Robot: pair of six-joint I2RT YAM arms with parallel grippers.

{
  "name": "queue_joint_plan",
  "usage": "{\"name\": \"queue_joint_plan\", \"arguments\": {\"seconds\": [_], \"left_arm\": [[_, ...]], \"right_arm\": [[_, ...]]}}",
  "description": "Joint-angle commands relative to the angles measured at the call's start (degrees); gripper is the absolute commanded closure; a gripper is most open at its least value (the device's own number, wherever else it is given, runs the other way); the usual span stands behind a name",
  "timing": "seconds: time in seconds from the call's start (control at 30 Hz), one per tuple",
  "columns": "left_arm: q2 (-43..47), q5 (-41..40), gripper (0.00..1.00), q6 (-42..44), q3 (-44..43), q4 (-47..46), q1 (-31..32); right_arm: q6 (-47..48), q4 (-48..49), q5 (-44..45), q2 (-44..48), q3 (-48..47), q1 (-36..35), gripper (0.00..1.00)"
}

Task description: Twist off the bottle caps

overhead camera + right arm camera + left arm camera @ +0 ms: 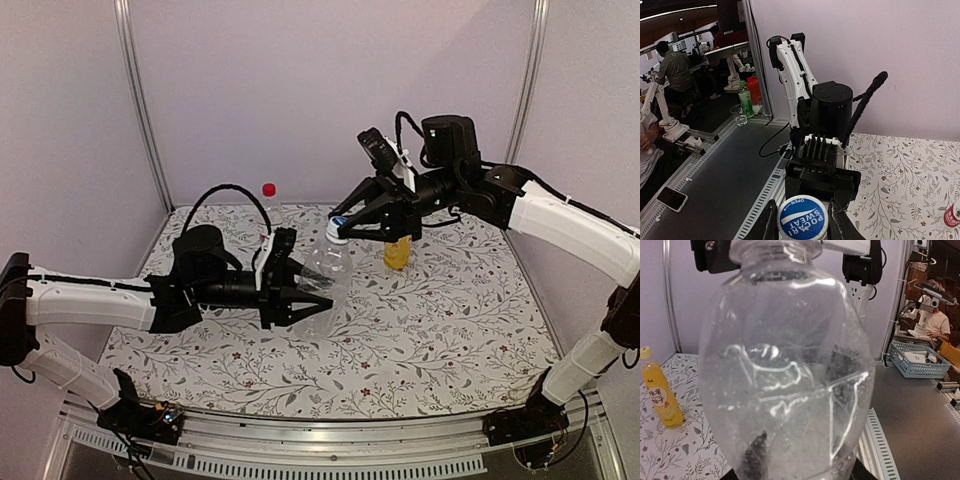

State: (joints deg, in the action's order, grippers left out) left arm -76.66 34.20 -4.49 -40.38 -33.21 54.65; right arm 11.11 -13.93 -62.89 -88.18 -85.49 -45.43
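Unscrewing step: left fingers point(300, 297) clenched on clear bottle point(785, 375) body; right fingers point(839, 222) grasping blue cap point(802, 218) between tips. Best: left holds firm, right twists counter-clockwise without slipping.

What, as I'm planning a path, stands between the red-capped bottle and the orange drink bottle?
The clear bottle, blue cap in the right hand; top view.

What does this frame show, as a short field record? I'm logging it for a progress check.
left gripper: shut on the clear bottle, around its body
right gripper: closed on the blue cap
blue cap: on the clear bottle's neck
yellow-orange bottle: standing, yellow cap on
red-capped bottle: standing at the back, cap on
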Motion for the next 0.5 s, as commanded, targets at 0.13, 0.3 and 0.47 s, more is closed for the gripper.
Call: {"name": "queue_joint_plan", "arguments": {"seconds": [0.13,0.3,0.47], "left_arm": [[-3.1,1.6,0.65,1.9,-1.8,1.0,0.4],[-3.5,-3.4,0.65,1.6,-2.3,1.6,0.1],[-3.5,-8.5,0.65,0.5,-2.6,1.6,0.0]], "right_arm": [[2.5,-2.7,-0.6,-2.1,-1.5,-0.4,0.30],[0.8,-2.2,3.6,-0.1,-0.5,-0.4,0.15],[-4.8,-0.6,14.6,2.5,-0.2,-0.4,0.12]]}}
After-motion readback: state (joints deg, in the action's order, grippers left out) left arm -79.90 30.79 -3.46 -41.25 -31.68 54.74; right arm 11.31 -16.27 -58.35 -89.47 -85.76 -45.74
